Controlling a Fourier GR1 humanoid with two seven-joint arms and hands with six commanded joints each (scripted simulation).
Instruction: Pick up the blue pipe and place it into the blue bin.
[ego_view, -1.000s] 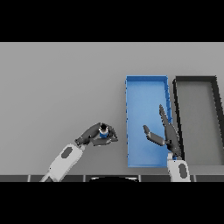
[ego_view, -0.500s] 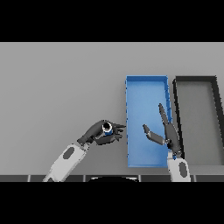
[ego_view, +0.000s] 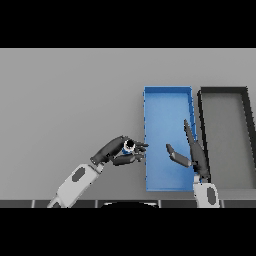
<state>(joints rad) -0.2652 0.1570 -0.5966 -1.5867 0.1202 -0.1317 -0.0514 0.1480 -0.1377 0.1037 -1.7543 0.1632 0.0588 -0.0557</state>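
Carrying the blue pipe (ego_view: 129, 145), the left hand (ego_view: 120, 151) has moved right and now sits just beside the blue bin (ego_view: 167, 95), near the middle of the frame. Its fingers are curled tight around the pipe, hiding most of it. Dropping it in looks close. The right hand (ego_view: 192, 152) hangs flat and open over the bin, beside a black bin (ego_view: 224, 91).

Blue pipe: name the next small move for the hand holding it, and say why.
Probably carry it a little further right. The left hand grips the blue pipe just short of the blue bin, whose left wall lies beside the fingertips, so releasing now would likely miss.
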